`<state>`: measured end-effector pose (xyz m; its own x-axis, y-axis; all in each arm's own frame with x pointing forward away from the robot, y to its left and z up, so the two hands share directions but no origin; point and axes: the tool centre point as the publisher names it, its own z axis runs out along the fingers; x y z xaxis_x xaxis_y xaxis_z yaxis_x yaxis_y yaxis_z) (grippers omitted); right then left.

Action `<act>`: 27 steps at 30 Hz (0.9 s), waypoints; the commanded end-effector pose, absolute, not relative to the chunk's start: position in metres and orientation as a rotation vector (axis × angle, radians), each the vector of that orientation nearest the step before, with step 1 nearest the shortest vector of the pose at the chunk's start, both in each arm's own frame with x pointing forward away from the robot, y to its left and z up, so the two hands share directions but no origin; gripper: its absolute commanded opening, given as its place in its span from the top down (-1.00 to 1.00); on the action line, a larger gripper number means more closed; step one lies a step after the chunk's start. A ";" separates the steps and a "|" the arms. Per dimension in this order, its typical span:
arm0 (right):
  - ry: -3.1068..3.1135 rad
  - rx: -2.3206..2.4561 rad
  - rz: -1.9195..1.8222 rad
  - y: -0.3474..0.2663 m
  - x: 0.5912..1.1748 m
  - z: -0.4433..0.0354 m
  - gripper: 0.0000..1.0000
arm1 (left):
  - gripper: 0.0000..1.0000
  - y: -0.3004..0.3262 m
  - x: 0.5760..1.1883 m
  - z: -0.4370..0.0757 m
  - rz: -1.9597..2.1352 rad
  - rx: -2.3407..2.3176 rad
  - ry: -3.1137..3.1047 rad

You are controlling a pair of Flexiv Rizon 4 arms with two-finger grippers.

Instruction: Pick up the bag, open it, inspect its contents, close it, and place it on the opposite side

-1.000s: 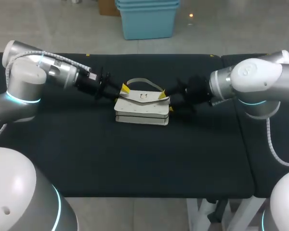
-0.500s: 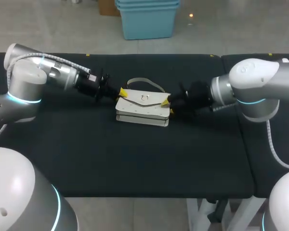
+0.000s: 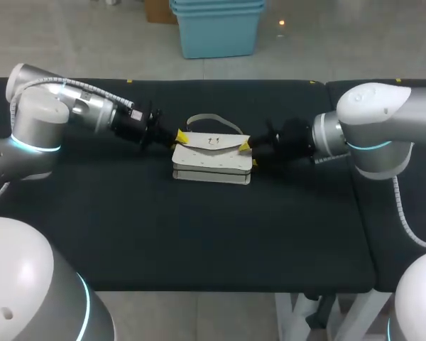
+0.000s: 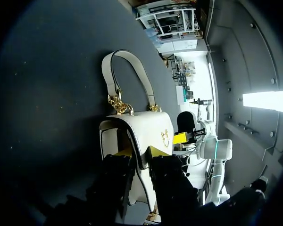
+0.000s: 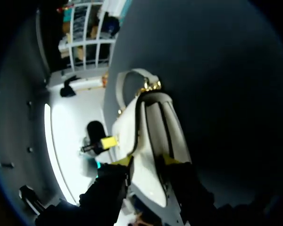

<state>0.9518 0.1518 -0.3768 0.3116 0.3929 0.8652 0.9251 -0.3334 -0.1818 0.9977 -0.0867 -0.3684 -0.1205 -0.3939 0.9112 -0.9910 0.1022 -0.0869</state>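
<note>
Black matte table (image 3: 199,234), second black tabletop (image 3: 378,213) butted against its right side, white legs (image 3: 292,312) beneath

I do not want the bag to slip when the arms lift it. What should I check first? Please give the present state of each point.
1. The left claw is shut on one end of the flap: ok.
2. The right claw is shut on the other end: ok.
3. The flap is down over the bag: ok.
4. The clasp is fastened: cannot tell.
5. The handle is free of both claws: ok.
6. The bag lies flat on the table: ok.
</note>
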 end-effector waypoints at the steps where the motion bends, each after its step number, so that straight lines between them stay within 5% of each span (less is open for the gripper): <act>1: -1.155 -1.893 -0.968 0.159 0.958 -0.381 -0.99 | 1.00 -0.096 0.992 -0.370 1.009 1.392 -1.630; 27: -1.148 -1.903 -1.010 0.140 0.966 -0.375 -0.64 | 1.00 -0.092 0.999 -0.368 1.013 1.404 -1.627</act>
<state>0.9605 0.1393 -0.3695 0.3061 0.3806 0.8726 0.9116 -0.3815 -0.1534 0.9974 -0.0943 -0.3666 -0.1192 -0.4050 0.9065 -0.9920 0.0860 -0.0920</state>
